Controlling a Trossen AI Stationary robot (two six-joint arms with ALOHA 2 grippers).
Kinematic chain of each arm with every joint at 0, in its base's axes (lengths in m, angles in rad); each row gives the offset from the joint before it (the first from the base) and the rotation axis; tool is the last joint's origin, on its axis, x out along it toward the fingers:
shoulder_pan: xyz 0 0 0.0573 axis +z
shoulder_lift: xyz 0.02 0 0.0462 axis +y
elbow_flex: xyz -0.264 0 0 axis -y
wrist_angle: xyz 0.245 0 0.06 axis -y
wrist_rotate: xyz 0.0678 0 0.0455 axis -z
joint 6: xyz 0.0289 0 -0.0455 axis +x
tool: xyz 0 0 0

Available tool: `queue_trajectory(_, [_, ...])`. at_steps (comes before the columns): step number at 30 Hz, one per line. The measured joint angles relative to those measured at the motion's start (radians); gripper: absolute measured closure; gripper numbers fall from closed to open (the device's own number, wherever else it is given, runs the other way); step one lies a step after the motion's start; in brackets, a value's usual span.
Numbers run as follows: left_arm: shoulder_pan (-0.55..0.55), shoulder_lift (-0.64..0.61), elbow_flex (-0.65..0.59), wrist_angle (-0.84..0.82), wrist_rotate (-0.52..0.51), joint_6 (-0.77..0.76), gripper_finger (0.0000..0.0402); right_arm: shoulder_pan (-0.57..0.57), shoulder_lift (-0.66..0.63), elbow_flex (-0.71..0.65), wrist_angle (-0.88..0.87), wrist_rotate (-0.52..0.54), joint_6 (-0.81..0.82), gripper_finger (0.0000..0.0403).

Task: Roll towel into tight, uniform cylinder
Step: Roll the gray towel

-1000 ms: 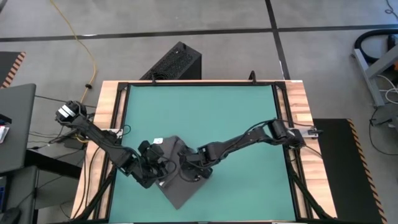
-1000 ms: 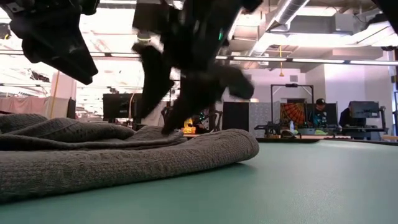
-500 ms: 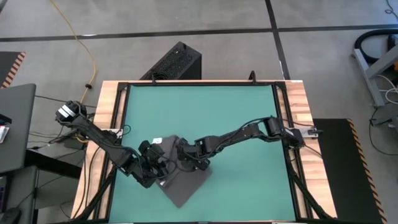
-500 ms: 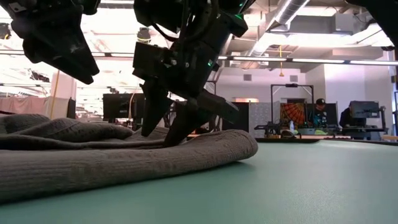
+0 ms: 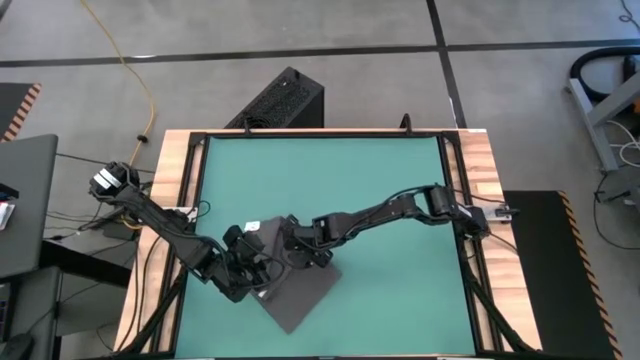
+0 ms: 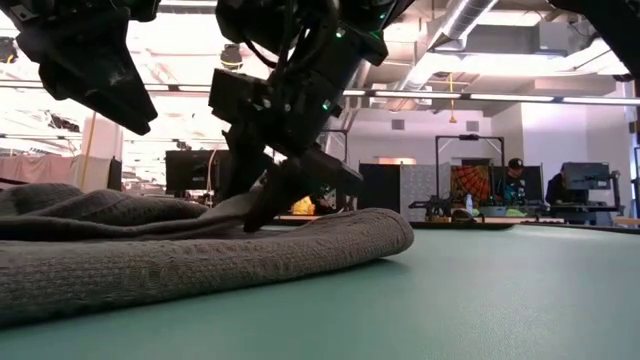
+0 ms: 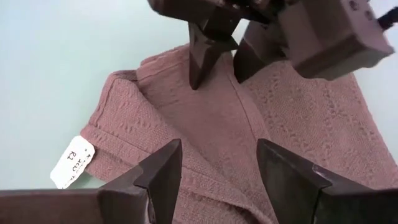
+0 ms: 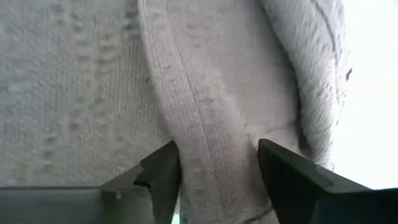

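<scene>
The dark grey towel (image 5: 300, 292) lies on the teal mat (image 5: 380, 190) near its front, partly folded over, with a rounded fold (image 6: 385, 235) on the right in the low view. Its white tag (image 7: 71, 163) sticks out from one edge onto the mat. My right gripper (image 5: 297, 252) is down on the towel's middle, open, with a hemmed band (image 8: 205, 124) between its fingers. My left gripper (image 7: 219, 148) hangs open just above the towel's left part and is clear of the cloth in the low view (image 6: 100, 70). My right gripper rests its two fingertips (image 7: 198, 74) on the towel's upper layer, one on each side of the hemmed band (image 7: 233, 93). The band is not pinched between them. The fingers slant down from the table's right side. The towel lies slack on the mat.
A black box (image 5: 285, 100) stands on the floor beyond the table's far edge. Wooden rails (image 5: 475, 200) frame the mat. Bare mat stretches to the far side and the right of the towel. People sit at desks (image 6: 512, 185) far back in the room.
My right gripper has moved toward the table's far edge across the towel. It has sunk until its fingertips sit on the cloth, and its fingers have drawn somewhat closer together. The towel has stayed where it was.
</scene>
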Motion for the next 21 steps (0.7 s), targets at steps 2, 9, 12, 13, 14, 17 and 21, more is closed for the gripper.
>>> queue_trajectory(2, [0.000, 0.000, 0.000, 0.000, 0.001, 0.000, 0.0206, -0.001, 0.001, 0.000, -0.012, 0.001, 0.001, 0.0203])
queue_trajectory(9, [0.000, 0.000, 0.000, 0.003, 0.015, -0.006, 0.0206, 0.001, 0.001, 0.000, -0.010, 0.003, 0.001, 0.0331])
queue_trajectory(12, [-0.002, 0.000, 0.000, 0.012, 0.033, 0.003, 0.0206, 0.001, 0.001, 0.000, -0.011, 0.005, 0.003, 0.0383])
queue_trajectory(13, [-0.009, 0.000, 0.000, 0.027, 0.031, 0.024, 0.0206, 0.001, 0.001, 0.000, -0.005, 0.017, 0.014, 0.0383])
queue_trajectory(14, [-0.018, 0.000, 0.000, 0.049, 0.025, 0.052, 0.0207, 0.003, 0.001, 0.000, 0.005, 0.037, 0.029, 0.0383])
queue_trajectory(17, [-0.048, 0.000, 0.000, 0.113, -0.005, 0.127, 0.0213, 0.003, -0.006, 0.000, 0.011, 0.087, 0.060, 0.0383])
queue_trajectory(21, [-0.059, 0.014, 0.001, 0.142, -0.020, 0.152, 0.0222, 0.000, -0.047, 0.000, 0.016, 0.085, 0.146, 0.0383])
